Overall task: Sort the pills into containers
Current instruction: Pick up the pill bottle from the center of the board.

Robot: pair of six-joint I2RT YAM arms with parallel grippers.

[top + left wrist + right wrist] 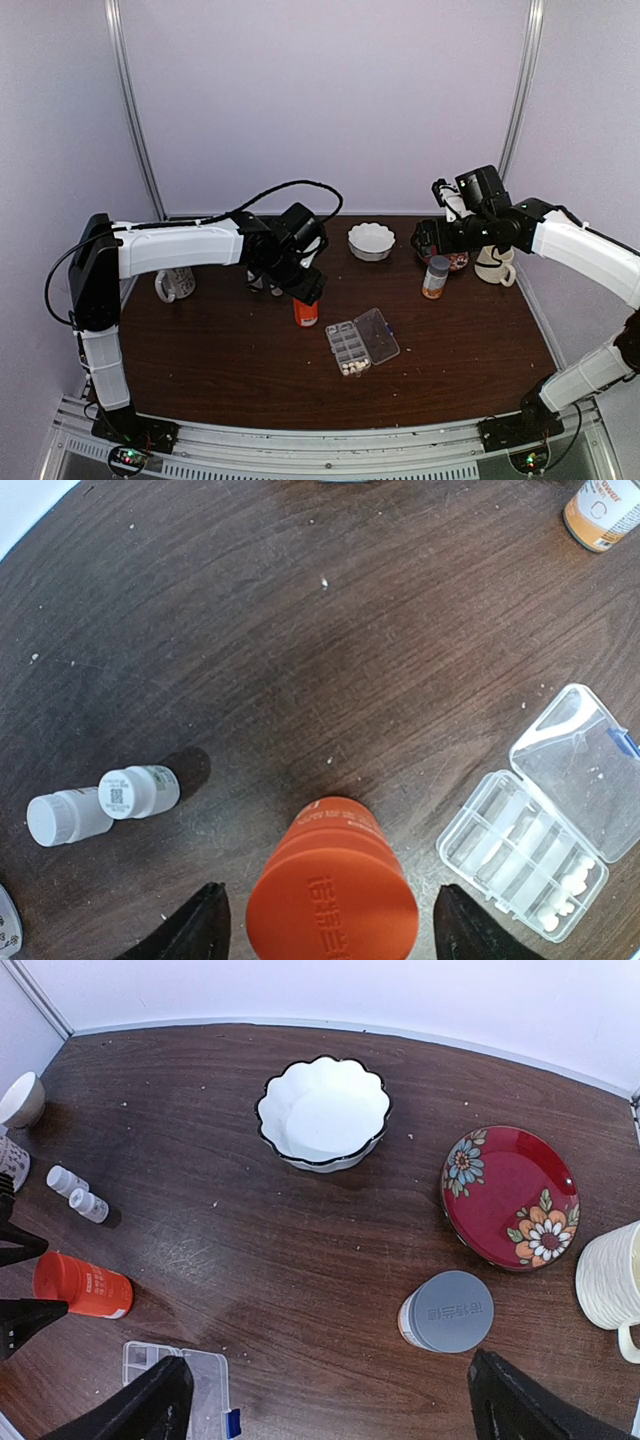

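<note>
The clear organizer box [349, 347] lies open at mid-table, its lid [588, 767] folded flat to one side. Several cream-white pills [560, 905] lie in the two end cells; the other containers look empty. An orange bottle [331, 890] stands upright just left of the box. My left gripper [335, 930] is open, with one finger on each side of that bottle and a gap to its cap on both sides. My right gripper [335, 1410] is open and high over the table's right half, with nothing between its fingers. The box's corner [190, 1380] shows by its left finger.
A grey-capped bottle [447, 1310] stands under the right arm, beside a red flowered plate [512, 1197] and a cream mug [612, 1278]. A white scalloped bowl [371, 240] sits at the back. Two tiny white bottles [100, 805] lie left of the orange one. Another mug [175, 284] stands far left.
</note>
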